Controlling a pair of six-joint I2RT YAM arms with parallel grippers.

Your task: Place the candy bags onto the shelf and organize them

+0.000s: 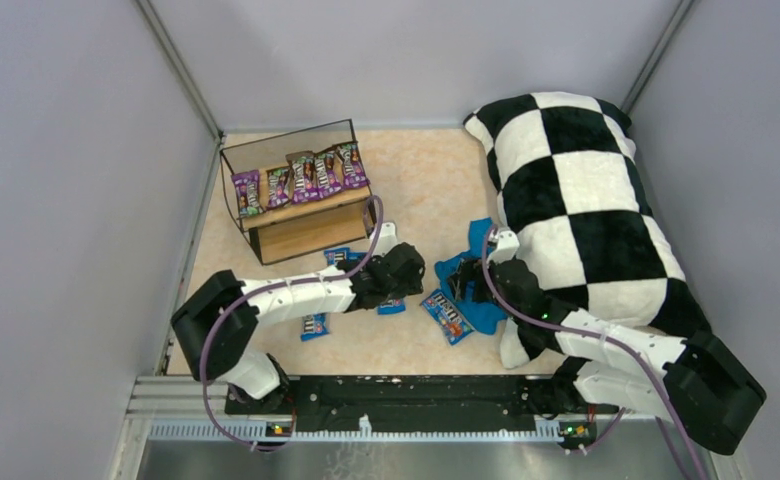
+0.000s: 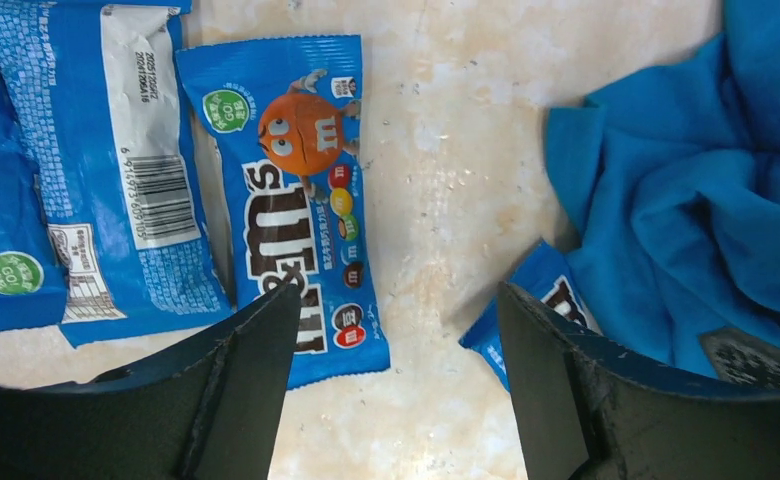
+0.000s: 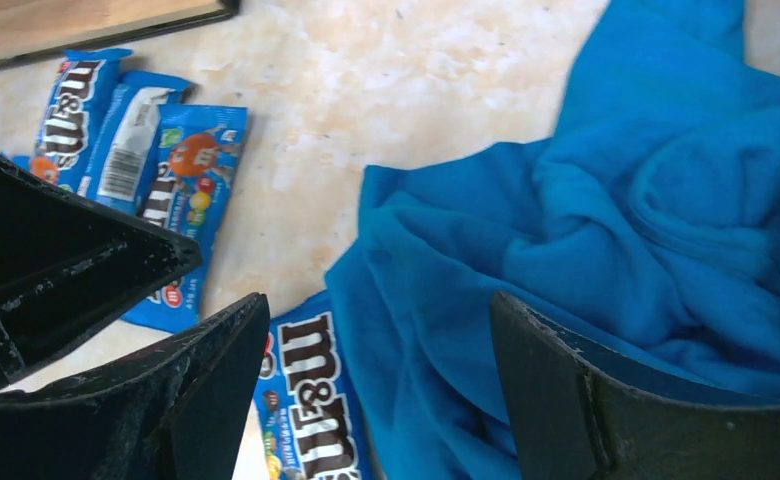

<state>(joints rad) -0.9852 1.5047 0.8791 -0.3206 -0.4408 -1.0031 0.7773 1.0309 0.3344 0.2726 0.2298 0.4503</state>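
Several glossy candy bags, crumpled blue cloth

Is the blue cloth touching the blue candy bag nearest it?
Touching. In the right wrist view, the blue cloth lies over one long edge of the blue candy bag, covering part of it.

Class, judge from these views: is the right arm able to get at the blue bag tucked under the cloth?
Probably yes. The open right claw hangs right over the bag, whose lettered face shows; the cloth covers only one side.
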